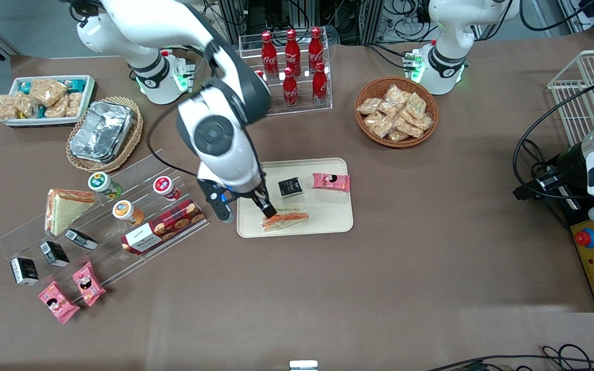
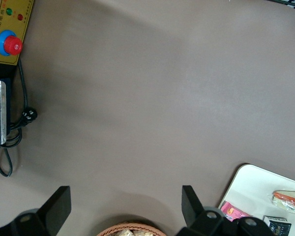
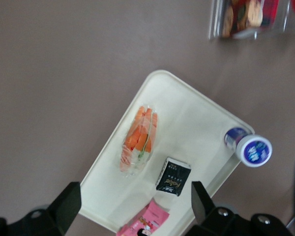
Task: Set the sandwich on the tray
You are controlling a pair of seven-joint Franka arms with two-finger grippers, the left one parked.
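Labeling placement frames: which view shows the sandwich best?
Right wrist view: the sandwich lies whole and unobstructed on the tray, orange filling clear, with the open gripper above it. In the front view the gripper hides one end of it. The left wrist view catches only a sliver at the frame edge.

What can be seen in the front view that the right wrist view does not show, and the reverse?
Only the front view shows the gripper from outside, hanging open above the tray, plus the red bottles, the wicker basket of snacks and the other wrapped wedge on the clear stand. Only the right wrist view shows the sandwich's orange filling from directly above. Both show the sandwich lying on the tray, free of the fingers, with a black packet and a pink packet also on it.
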